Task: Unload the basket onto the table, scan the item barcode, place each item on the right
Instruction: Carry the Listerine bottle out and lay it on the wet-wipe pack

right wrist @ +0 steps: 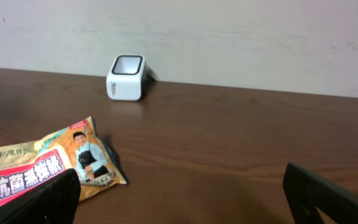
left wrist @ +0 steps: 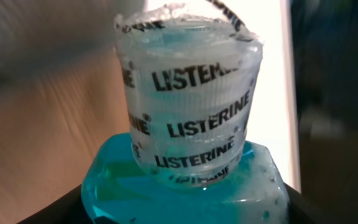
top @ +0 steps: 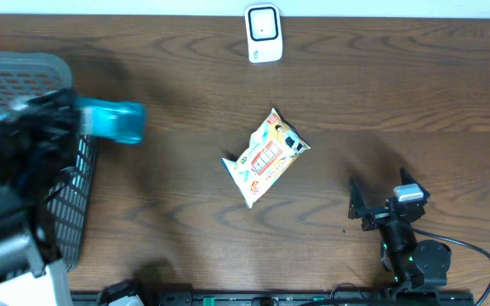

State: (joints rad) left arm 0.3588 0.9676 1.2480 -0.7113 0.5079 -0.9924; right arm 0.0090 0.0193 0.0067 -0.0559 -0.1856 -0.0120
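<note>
- L claw point(top: 68, 119): closed part-way round a mouthwash bottle point(top: 113, 121) and gripping it; dark claw edges show at both lower corners of the L wrist view.
- Bottle: see-through blue plastic w/ blue liquid and squared shoulders. The round ribbed cap point(left wrist: 188, 112) sits under clear shrink film printed "LISTERINE" in black, and the film is ragged at the top rim.
- Bottle is just beside the basket's R edge, sticking out sideways from the claw; it is blurred overhead.
- Basket point(top: 24, 72): grey plastic mesh w/ rounded corners, at far L of worktop.
- Worktop point(top: 185, 76): dark brown wood grain w/ a low sheen.
- Scanner point(top: 263, 34): small white box w/ rounded corners and a pale, dark-rimmed window. It stands at the back edge, approx centre, well apart from the bottle.
- Snack packet point(top: 266, 157): crinkly glossy pouch lying flat and skewed mid-worktop. It is orange and white w/ a red panel of characters and a pic of a person in an apron.
- R claw point(top: 384, 197): spread wide and empty, at front R. Its flat black fingers point(right wrist: 42, 199) are low over the worktop, w/ the packet near the L one.
</note>
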